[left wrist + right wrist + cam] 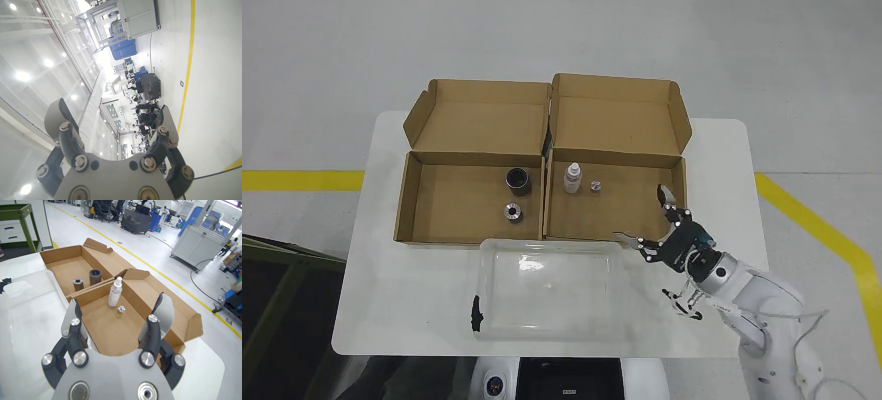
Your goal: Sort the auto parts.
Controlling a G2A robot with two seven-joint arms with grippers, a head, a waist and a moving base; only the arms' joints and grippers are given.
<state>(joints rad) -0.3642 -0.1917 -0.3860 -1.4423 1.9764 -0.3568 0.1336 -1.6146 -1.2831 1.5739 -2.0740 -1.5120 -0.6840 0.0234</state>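
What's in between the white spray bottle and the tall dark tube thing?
Two cardboard walls, one from each box, stand side by side between the spray bottle and the dark cylinder. The right wrist view shows this.

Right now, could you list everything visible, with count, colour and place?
table: one, white, under everything
left box: one, brown, on table
right box: one, brown, beside it
dark cylinder: one, black, in left box
metal cylinder: one, grey, in left box
spray bottle: one, white, upright in right box
small bottle: one, yellowish, metal cap, beside spray bottle
clear tray: one, transparent, before both boxes
tape: one, black, tray's near left corner
right fingers: two, grey, open, over right box's near right corner
left fingers: two, grey, open, facing out across the room
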